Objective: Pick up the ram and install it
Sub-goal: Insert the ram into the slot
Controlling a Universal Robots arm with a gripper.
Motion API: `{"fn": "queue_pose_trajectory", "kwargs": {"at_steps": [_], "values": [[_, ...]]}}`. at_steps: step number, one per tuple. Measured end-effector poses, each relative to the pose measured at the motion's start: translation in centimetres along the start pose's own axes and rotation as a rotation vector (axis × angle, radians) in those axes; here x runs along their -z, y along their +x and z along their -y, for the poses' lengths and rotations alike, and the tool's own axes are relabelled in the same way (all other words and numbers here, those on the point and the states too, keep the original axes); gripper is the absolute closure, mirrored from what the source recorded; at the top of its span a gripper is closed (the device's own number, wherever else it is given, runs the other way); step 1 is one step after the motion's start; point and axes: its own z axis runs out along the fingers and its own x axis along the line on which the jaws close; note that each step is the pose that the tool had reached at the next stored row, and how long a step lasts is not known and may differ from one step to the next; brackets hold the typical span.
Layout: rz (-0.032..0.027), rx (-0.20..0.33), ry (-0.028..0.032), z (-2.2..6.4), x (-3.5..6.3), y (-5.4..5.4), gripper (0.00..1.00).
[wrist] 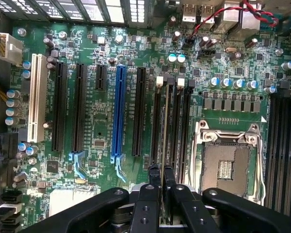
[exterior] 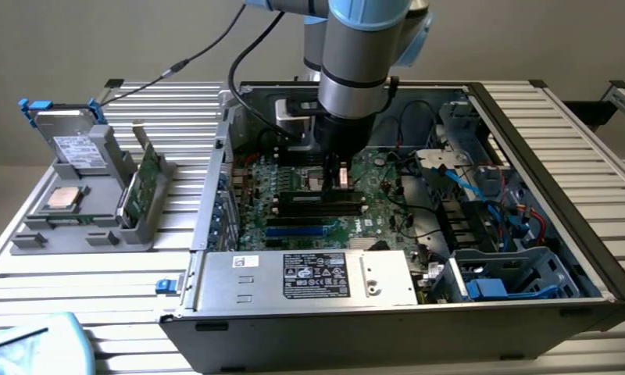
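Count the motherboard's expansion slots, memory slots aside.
6, side by side: the white slot, a long black slot, a second long black slot, the short black slot, the blue slot, and a third long black slot beside the memory slots. The end effector may hide others.

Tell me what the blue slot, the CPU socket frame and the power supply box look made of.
The blue slot: probably moulded plastic, matte, evenly coloured. The CPU socket frame: likely bare metal, silvery with bright glints. The power supply box: seems sheet metal, dull grey, with folded edges.
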Motion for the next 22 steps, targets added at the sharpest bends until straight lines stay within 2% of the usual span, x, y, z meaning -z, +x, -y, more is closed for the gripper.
{"fn": "queue_pose_trajectory", "kwargs": {"at_steps": [2,4,6,10,14,22], "values": [[-0.0002,0.000,0.0003,0.00,-0.05,0.00,0.86],[-0.0053,-0.001,-0.0001,0.00,-0.18,-0.01,0.86],[-0.0078,-0.001,-0.0004,0.01,-0.23,-0.01,0.86],[-0.0086,-0.001,-0.0001,0.02,-0.32,-0.02,0.86],[-0.0158,-0.001,-0.0008,0.02,-0.45,-0.01,0.86],[-0.0201,-0.001,-0.0009,0.02,-0.59,-0.01,0.86]]}}
